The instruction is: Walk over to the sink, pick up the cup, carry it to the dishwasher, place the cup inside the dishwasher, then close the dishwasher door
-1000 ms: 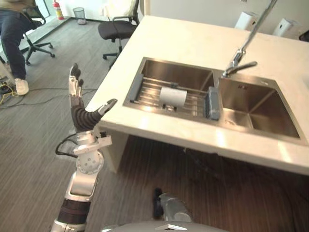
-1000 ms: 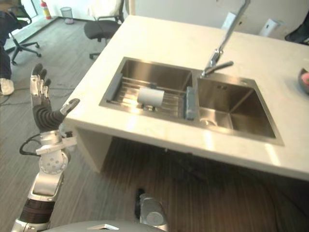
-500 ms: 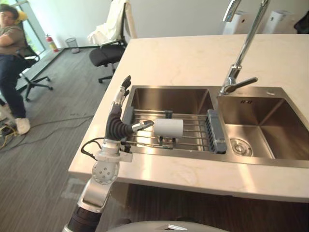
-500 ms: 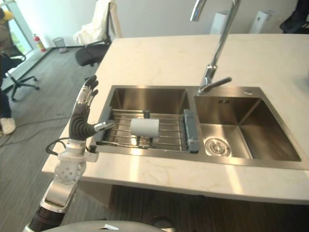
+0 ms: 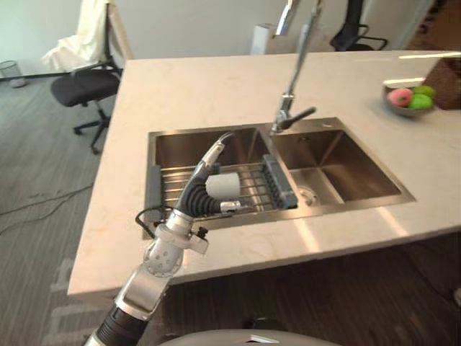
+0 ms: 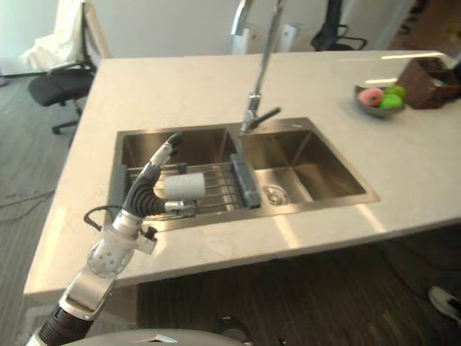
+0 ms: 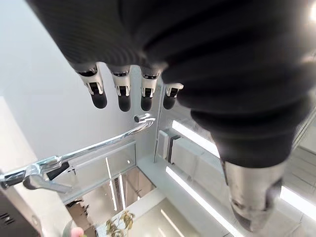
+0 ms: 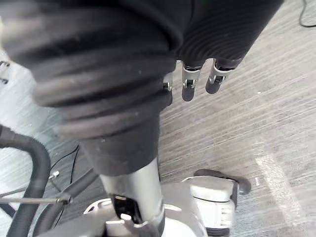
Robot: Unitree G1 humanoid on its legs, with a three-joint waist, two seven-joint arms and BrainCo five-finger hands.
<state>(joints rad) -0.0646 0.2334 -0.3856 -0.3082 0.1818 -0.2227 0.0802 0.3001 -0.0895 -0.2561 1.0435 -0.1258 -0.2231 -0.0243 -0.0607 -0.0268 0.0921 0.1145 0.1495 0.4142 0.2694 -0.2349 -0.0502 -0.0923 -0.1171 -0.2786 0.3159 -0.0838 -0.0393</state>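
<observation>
A white cup (image 5: 224, 185) lies on its side on the wire rack (image 5: 176, 189) in the left basin of the steel sink (image 5: 169, 148). My left hand (image 5: 199, 193) reaches over the sink's front rim to it. Its straight fingers (image 5: 217, 150) rise along the cup's left end and its thumb (image 5: 231, 207) lies just in front of the cup, so the hand is open beside the cup. In the left wrist view the fingers (image 7: 121, 93) point straight out. My right hand (image 8: 190, 80) hangs over the grey floor with relaxed fingers.
A tall faucet (image 5: 292, 101) stands between the basins, and the right basin (image 5: 335, 164) has a drain. A grey rack end (image 5: 278, 180) borders the cup's right. A fruit bowl (image 5: 408, 99) and a brown box (image 6: 432, 75) sit at the counter's far right. An office chair (image 5: 81, 83) stands at the back left.
The camera has swung, so the whole scene has shifted. My left hand has moved further in over the rack and is now open beside the cup.
</observation>
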